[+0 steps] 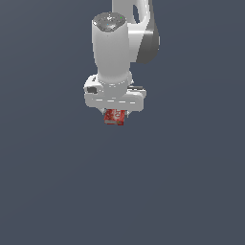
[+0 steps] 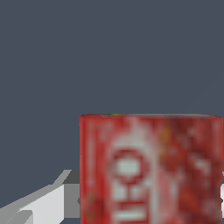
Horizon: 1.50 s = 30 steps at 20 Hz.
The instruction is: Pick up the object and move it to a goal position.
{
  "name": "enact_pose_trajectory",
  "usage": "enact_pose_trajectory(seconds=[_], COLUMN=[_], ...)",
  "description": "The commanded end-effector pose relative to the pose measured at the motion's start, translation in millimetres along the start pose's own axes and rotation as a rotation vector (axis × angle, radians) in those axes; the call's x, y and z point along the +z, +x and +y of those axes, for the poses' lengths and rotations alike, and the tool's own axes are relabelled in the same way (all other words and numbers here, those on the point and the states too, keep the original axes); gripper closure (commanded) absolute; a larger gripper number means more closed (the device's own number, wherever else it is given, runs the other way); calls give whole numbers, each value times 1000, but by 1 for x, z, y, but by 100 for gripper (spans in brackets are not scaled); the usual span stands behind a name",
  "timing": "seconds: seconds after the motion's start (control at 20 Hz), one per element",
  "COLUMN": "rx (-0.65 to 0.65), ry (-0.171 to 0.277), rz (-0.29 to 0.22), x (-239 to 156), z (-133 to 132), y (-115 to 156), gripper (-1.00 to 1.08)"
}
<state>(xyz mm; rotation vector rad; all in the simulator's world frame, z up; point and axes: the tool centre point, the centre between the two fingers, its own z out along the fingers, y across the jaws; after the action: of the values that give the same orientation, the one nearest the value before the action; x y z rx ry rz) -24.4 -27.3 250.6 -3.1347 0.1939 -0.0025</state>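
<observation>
In the exterior view we see the white and grey robot arm [image 1: 125, 43] coming down from the top of the picture, with its wide white gripper [image 1: 115, 114] at the lower end. Directly under the gripper body there is the small red rectangular box with white lettering [image 1: 115, 116]. Only its lower part shows under the white housing, and it is narrower than the gripper. The fingers themselves are hidden behind the housing in this view, so from here we cannot measure how far they stand apart.

The wrist view gives more. The red box [image 2: 151, 168] fills a large part of this picture, very close to the camera, and its white letters are blurred — we cannot read them. On one side of the box we see one light grey finger [image 2: 48, 203], and it reaches right to the side of the box. The other side runs out of the picture, so the second finger is not clearly seen. From both views together, we judge that the gripper is closed on the box and holds it between its fingers.

All around there is only the flat dark blue-grey background [image 1: 191, 182] — from the pictures we cannot tell if the box touches a surface or hangs above it.
</observation>
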Motion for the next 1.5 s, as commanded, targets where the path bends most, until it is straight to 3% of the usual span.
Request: enact_pose_trajectory(seconds=[0.0, 0.75, 1.45], rx=[0, 0, 0], ry=[0, -1, -1], rz=[-1, -1, -1], x=[-28, -178, -230], z=[5, 33, 42], y=[-1, 3, 8], gripper=[108, 108, 108])
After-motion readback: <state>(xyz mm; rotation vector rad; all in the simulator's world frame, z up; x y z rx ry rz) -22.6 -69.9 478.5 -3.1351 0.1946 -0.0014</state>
